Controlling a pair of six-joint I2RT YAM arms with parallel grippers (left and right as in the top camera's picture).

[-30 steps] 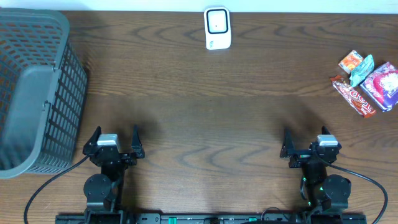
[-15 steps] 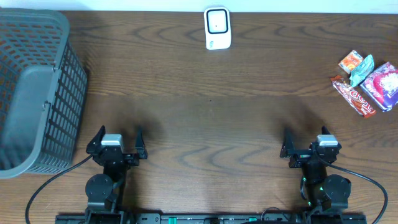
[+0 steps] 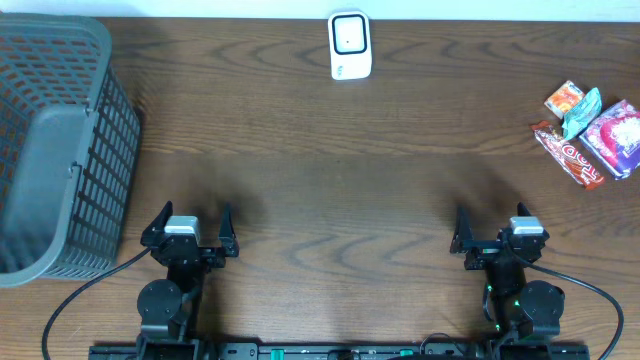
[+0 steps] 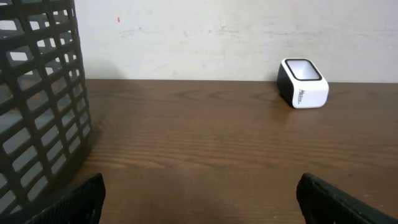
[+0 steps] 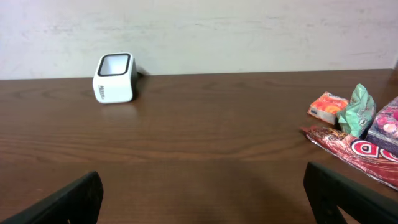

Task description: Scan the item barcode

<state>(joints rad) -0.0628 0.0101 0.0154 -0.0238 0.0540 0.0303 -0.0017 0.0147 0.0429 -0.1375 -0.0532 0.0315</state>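
Note:
A white barcode scanner (image 3: 350,45) stands at the far middle edge of the table, also in the left wrist view (image 4: 303,91) and right wrist view (image 5: 114,78). The items are snack packets at the far right: an orange packet (image 3: 564,98), a green one (image 3: 582,113), a long red bar (image 3: 568,155) and a purple-red pack (image 3: 620,137). The right wrist view shows the orange packet (image 5: 328,106), the green one (image 5: 356,111) and the red bar (image 5: 354,149). My left gripper (image 3: 190,222) (image 4: 199,193) and right gripper (image 3: 490,225) (image 5: 202,193) hover near the front edge, both open and holding nothing.
A grey mesh basket (image 3: 60,150) stands at the left edge, close beside my left gripper, and fills the left side of the left wrist view (image 4: 37,112). A pale wall runs behind the table.
My left gripper has shifted slightly to the right. The right arm and the objects have not moved.

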